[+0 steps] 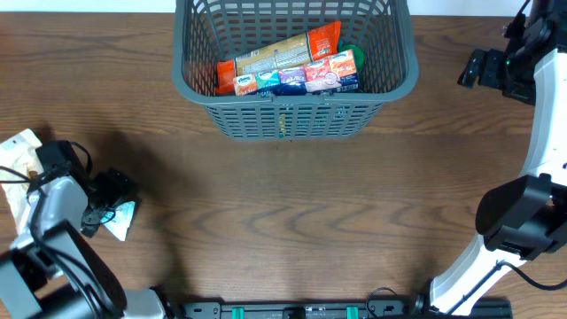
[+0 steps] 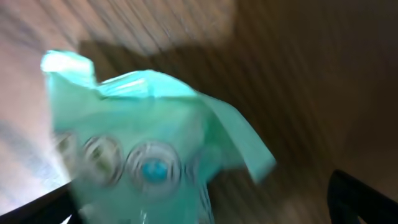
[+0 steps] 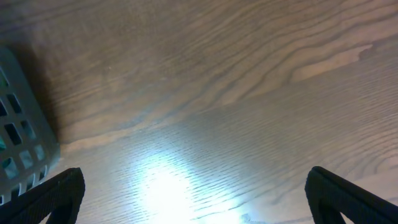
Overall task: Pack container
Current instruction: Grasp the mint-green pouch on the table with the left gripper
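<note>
The dark grey slotted container stands at the back centre. It holds a long beige packet with orange ends, a row of small colourful packs and something green. My left gripper is low at the left over a teal and white packet. In the blurred left wrist view the teal packet lies nearer the left of the wide-apart fingers. My right gripper is open and empty, right of the container. The right wrist view shows its fingers over bare wood and the container's corner.
White packaging lies at the left table edge behind the left arm. The right arm's white body rises along the right side.
</note>
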Tool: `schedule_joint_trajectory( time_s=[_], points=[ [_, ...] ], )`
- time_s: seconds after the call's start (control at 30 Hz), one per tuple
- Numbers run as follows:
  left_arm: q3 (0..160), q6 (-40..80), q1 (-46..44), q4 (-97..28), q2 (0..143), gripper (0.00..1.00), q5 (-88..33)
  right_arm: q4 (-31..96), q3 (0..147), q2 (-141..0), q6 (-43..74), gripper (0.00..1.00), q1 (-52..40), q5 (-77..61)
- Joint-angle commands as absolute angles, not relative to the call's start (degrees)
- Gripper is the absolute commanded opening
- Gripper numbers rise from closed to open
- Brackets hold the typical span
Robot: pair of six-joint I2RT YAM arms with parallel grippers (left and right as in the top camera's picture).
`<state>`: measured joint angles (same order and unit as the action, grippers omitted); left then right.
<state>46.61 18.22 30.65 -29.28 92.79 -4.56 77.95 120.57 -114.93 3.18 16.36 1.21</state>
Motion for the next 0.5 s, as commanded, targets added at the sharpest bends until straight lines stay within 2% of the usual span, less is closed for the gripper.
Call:
schedule_joint_trajectory(
  time_s=[0.0,0.13,0.2,0.33,0.47],
  points=[
    [46.35,19.57,30.96,-28.51,95.09,0.99,-4.78,78.0,120.64,-115.5,2.48,0.99,16.03,1.06],
    [46.35,19.81,30.96,-28.34,95.18,1.0,-5.78,78.0,120.64,-115.48,2.5,0.99,16.03,1.06],
    [46.35,19.75,30.94,-28.38,94.96,0.88,-7.09,78.0,120.64,-115.48,2.5,0.99,16.03,1.06],
    [46.41,19.79,30.96,-28.34,93.36,0.58,-11.16,78.0,120.64,-115.5,2.48,0.99,16.03,1.06],
    [46.59,20.23,30.96,-28.38,89.17,0.39,-13.91,78.02,120.64,-115.48,2.48,0.99,16.03,1.06]
  ],
)
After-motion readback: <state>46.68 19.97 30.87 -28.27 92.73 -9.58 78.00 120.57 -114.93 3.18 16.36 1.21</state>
